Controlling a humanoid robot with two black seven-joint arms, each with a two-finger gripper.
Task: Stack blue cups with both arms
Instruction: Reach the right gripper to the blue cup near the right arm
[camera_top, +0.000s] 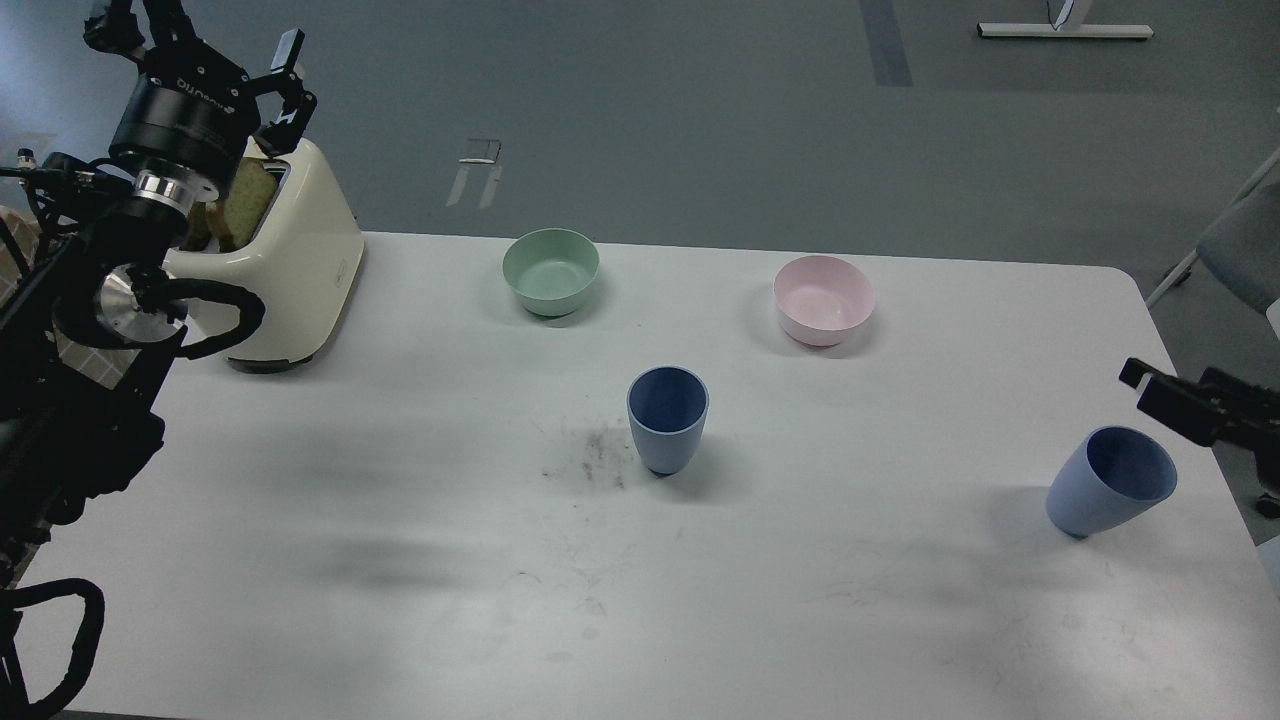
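Even, cool light; soft shadows, sharp focus.

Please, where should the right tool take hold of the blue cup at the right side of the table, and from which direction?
Probably at the rim. The right blue cup stands upright with its mouth open upward, and the right tool is already just beside its upper right edge. One finger could go inside the mouth and one outside the wall, coming from the right and slightly above. The tapered wall lower down seems easier to slip on.

Green bowl (551, 271), pink bowl (824, 299), cream toaster (290, 270) on white table (400, 560)
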